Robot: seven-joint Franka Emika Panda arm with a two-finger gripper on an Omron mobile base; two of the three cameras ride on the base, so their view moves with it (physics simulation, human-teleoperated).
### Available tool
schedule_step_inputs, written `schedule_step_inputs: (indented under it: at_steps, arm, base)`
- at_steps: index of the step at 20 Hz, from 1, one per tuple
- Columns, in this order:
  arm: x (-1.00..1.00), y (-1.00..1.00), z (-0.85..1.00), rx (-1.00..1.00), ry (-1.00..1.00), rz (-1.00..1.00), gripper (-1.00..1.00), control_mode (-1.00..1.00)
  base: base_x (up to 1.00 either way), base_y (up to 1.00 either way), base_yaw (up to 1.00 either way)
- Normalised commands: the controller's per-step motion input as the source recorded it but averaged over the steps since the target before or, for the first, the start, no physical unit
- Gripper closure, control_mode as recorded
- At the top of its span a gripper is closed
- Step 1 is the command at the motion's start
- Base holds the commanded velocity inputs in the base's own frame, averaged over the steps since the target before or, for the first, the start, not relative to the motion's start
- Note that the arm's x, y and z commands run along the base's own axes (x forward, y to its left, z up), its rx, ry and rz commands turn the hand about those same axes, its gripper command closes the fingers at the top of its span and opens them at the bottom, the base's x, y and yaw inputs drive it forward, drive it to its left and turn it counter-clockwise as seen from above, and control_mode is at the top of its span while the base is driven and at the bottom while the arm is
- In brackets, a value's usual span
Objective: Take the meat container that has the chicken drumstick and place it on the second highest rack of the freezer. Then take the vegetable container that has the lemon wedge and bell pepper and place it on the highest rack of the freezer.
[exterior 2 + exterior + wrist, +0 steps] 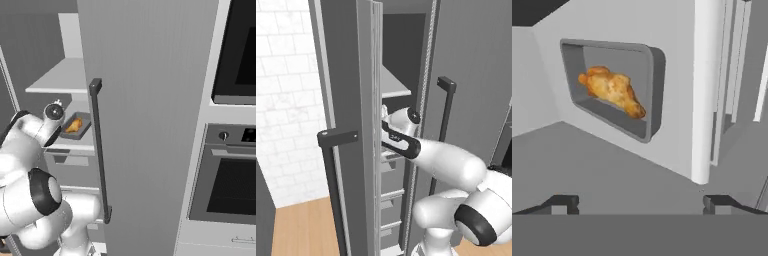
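**Mia:** When you look from the left base camera, what do you see?

**Ben:** I see the freezer (356,75) with its door open. The white arm reaches into it, past the door's edge. A white rack (393,85) sits above the arm. The hand itself is tucked behind the door, so I cannot see the fingers there.

**Mia:** And from the right base camera?

**Ben:** Now I can see the meat container (76,126), a little grey tray. It sits flat on a rack inside the freezer, and the chicken drumstick (74,125) lies in it. One more white rack (60,77) is above it. So I think the tray is on the second highest rack, where it should go. The arm's wrist is just beside the tray, to the left.

**Mia:** What about the hand camera?

**Ben:** The tray looks tipped there, but that is because the hand is turned. The golden drumstick is in the middle of the tray. The gripper (642,202) is wide open, with one fingertip (562,202) at each side, and nothing between them. The tray is well apart from them.

**Mia:** So how much is done?

**Ben:** I think the first half is done. The tray is let go and resting. The vegetable container, with the lemon wedge and the bell pepper, is yet to be fetched and put on the highest rack.
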Motion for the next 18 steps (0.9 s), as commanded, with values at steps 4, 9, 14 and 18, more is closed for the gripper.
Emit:
schedule_step_inputs:
  at_steps: [4, 9, 14, 18]
  arm:
    - [-0.83, -0.47, 0.39, -0.06, 0.11, 0.42, -1.00, -1.00]
    - [-0.99, -0.14, 0.10, -0.33, 0.20, 0.54, -1.00, -1.00]
    - [-0.87, -0.19, 0.33, -0.53, 0.21, 0.57, -1.00, -1.00]
    - [-0.92, -0.37, 0.30, -0.58, 0.11, 0.57, -1.00, -1.00]
  base:
    - [0.00, 0.00, 0.00]
    - [0.00, 0.00, 0.00]
    - [0.00, 0.00, 0.00]
    - [0.00, 0.00, 0.00]
